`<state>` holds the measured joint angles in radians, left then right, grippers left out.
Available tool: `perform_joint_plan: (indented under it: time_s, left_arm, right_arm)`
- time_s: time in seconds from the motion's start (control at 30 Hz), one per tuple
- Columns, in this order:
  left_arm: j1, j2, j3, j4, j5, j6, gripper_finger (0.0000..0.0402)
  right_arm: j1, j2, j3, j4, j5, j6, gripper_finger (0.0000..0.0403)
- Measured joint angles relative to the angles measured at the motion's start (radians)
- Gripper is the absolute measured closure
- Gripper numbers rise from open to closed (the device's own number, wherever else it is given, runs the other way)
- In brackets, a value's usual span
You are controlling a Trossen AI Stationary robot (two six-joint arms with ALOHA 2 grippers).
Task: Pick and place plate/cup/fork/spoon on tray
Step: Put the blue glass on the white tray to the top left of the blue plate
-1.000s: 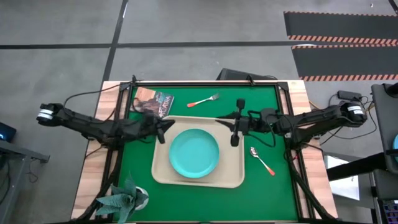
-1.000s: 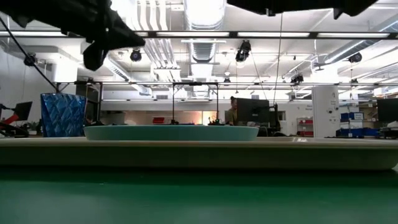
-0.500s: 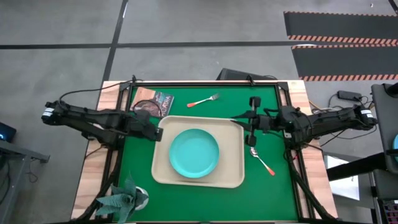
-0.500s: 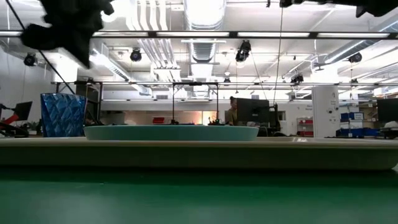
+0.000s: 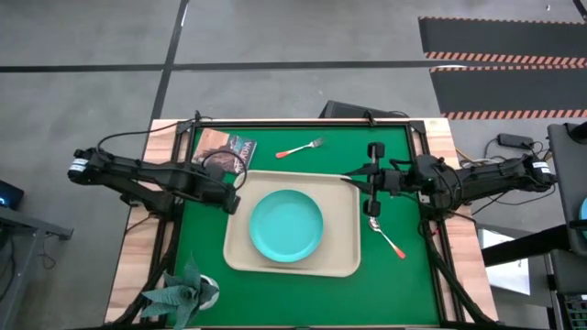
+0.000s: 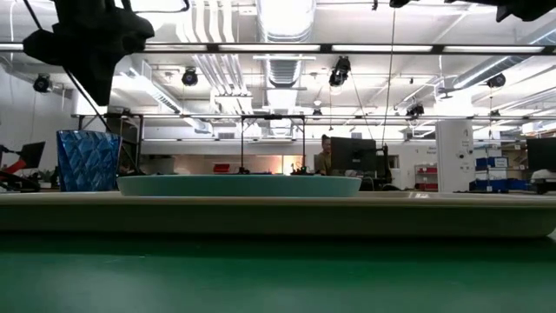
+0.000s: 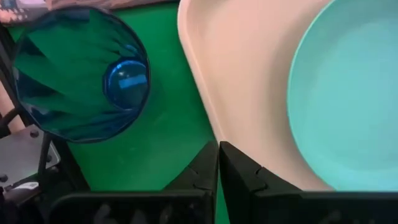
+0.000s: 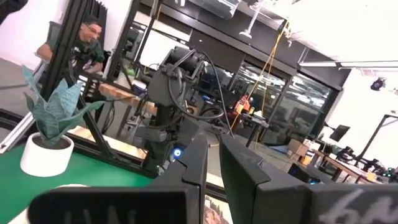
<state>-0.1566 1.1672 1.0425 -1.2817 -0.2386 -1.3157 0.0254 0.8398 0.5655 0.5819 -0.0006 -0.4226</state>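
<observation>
The left gripper [image 7: 217,163] is closed and holds nothing, positioned above the tray's [image 5: 342,257] left edge, near the cup [image 7: 81,73] on the mat. The right gripper [image 8: 213,163] appears closed and empty, above the spoon [image 5: 386,236]. The plate [image 5: 286,225] lies on the tray; the fork [image 5: 300,148] lies beyond the tray's far edge.

Both arms reach inward over the table toward the tray [image 5: 344,261]. The left gripper [image 7: 218,163], fingers pressed together, sits just off the tray's left rim (near its far corner). The right gripper [image 5: 371,188] hovers at the tray's right rim, its fingers nearly together.
</observation>
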Motion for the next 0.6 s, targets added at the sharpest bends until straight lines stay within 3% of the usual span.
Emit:
perform_joint_plan:
  time_s: [0.3, 0.6]
  left_arm:
    - [0.000, -0.045, -0.002, -0.010, 0.078, 0.033, 0.0392]
    - [0.000, -0.076, -0.023, -0.017, 0.059, 0.050, 0.0313]
  right_arm:
    - [0.000, 0.011, 0.000, -0.002, 0.000, 0.046, 0.0369]
    - [0.000, 0.013, 0.000, -0.001, 0.000, 0.049, 0.0369]
